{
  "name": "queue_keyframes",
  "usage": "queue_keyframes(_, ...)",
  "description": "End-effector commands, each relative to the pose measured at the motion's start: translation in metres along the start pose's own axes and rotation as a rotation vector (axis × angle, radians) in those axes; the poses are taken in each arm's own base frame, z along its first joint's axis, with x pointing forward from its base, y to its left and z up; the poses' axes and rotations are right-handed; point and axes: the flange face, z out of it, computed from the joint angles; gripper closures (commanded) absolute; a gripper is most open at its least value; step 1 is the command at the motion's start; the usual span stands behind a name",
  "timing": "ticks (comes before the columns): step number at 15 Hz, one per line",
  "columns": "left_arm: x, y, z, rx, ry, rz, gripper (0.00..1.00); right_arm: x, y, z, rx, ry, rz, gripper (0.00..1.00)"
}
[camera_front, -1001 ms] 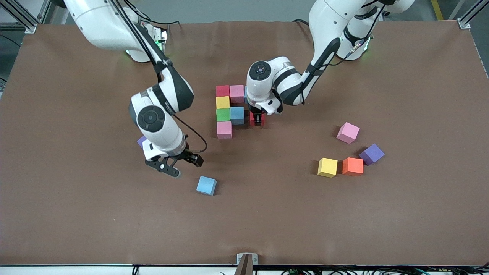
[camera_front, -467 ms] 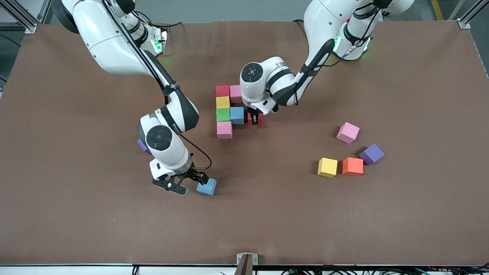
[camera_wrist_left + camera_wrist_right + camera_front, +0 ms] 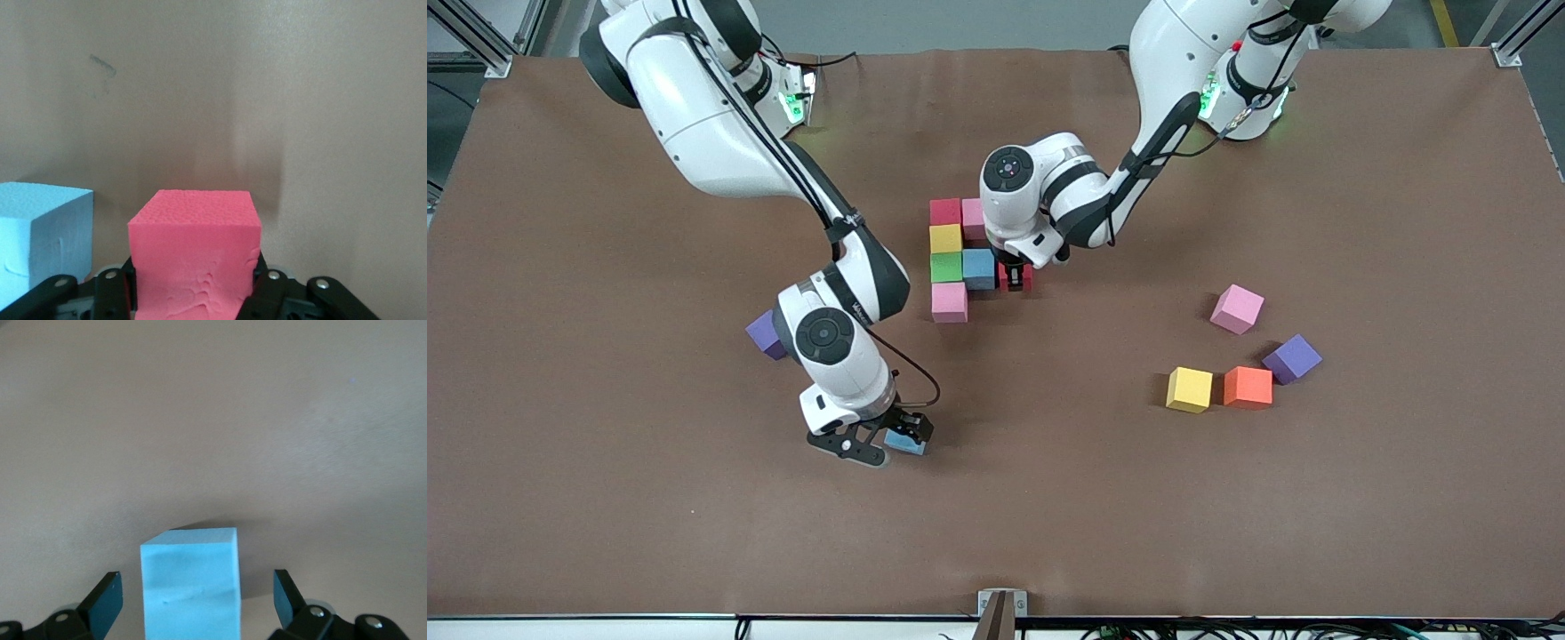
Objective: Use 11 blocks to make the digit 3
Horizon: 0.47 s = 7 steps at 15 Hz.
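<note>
Red foam sits pinched between my left gripper's (image 3: 1015,277) fingers: the red block (image 3: 195,257) is clamped on both sides, and in the front view it is down at table level just beside the light blue block (image 3: 979,268) of the partial figure. In the left wrist view that light blue neighbour (image 3: 41,240) stands close alongside the red one, though I cannot tell whether they touch.

I see the figure so far as a column of red (image 3: 944,212), yellow (image 3: 945,238), green (image 3: 946,268) and pink (image 3: 949,302) blocks, with another pink one (image 3: 972,218) beside the top red, partly hidden under my left arm.

My right gripper (image 3: 889,442) is low over a loose light blue block (image 3: 191,583) nearer the front camera, fingers spread wide on either side of it with gaps showing, not gripping.

Toward the left arm's end of the table lie a pink block (image 3: 1237,308), a yellow block (image 3: 1190,389), an orange block (image 3: 1248,387) and a purple cube (image 3: 1292,358). Another purple cube (image 3: 763,333) peeks out beside my right arm.
</note>
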Motion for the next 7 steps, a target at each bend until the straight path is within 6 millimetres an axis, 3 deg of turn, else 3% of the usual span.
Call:
queue_keyframes(1, -0.014, 0.001, 0.021, 0.024, -0.018, -0.020, 0.66, -0.001, -0.010, 0.010, 0.000, 0.015, -0.024, 0.02)
queue_keyframes(7, -0.017, 0.004, 0.017, 0.015, -0.026, -0.017, 0.64, -0.009, -0.007, 0.031, -0.038, 0.012, -0.038, 0.03)
